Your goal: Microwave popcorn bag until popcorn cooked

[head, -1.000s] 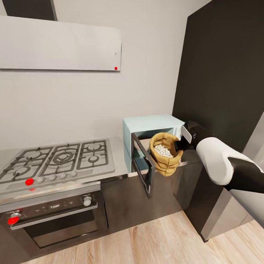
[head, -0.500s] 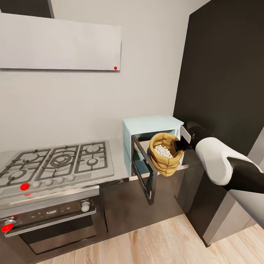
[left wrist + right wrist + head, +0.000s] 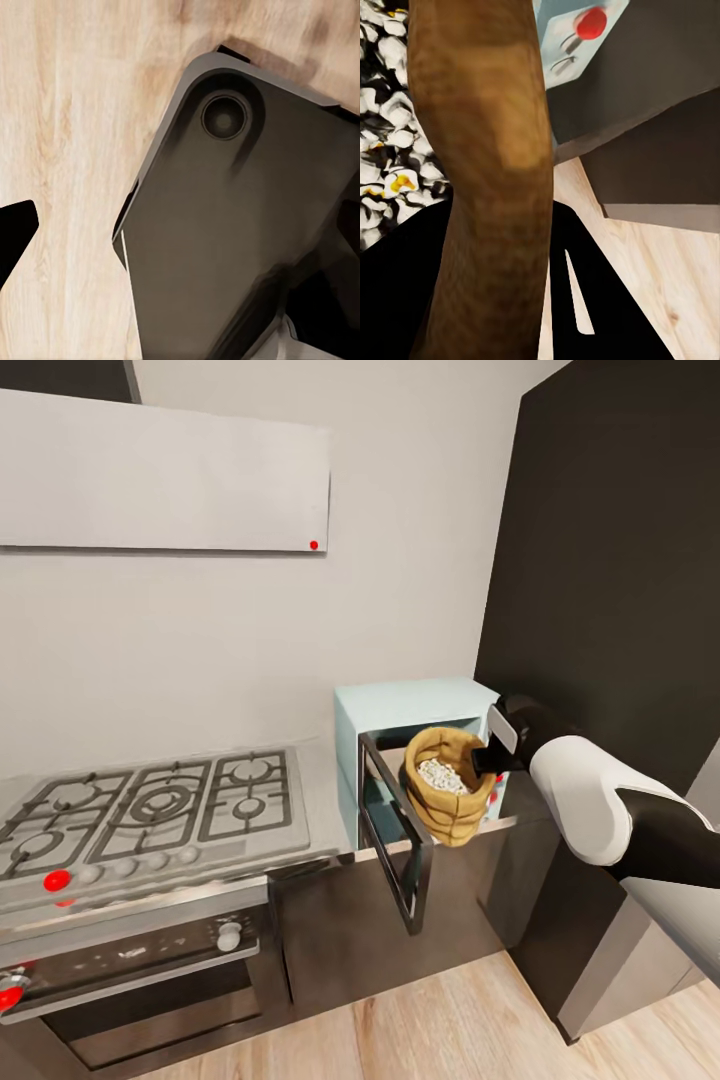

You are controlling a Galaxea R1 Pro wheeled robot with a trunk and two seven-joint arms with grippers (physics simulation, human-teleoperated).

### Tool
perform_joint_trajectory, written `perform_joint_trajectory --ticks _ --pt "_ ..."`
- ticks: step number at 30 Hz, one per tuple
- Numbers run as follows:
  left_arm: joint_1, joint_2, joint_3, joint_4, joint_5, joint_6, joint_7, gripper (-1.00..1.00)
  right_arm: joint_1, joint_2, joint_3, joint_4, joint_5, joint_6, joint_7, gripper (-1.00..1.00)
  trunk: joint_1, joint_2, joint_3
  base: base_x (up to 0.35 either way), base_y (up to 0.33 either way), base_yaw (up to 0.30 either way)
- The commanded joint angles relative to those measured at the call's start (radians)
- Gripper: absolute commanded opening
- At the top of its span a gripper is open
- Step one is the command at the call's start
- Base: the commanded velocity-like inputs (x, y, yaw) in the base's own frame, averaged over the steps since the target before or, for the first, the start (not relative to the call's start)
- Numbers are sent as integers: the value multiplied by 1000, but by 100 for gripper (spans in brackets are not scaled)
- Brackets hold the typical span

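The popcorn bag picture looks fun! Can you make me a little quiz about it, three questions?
1. True or false: the microwave door is open.
2. Which gripper holds the popcorn bag: A) left B) right?
3. Fill in: the hob sits on the bag's ____ side in the head view.

Key: 1 true. 2 B, the right gripper pinches its rim. 3 left.
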Motion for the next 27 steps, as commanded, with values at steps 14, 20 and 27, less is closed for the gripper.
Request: perform_joint_trajectory --ticks 14,20,27 --pt "0 0 0 0 6 -3 -5 100 -1 1 -9 7 7 3 -1 -100 0 -1 -1 90 0 0" --pt "0 0 0 0 6 -3 -5 100 -1 1 -9 7 7 3 -1 -100 0 -1 -1 164 0 0" --pt "0 0 0 0 7 -3 -5 100 -1 1 -9 7 7 3 -1 -100 0 -1 -1 93 0 0"
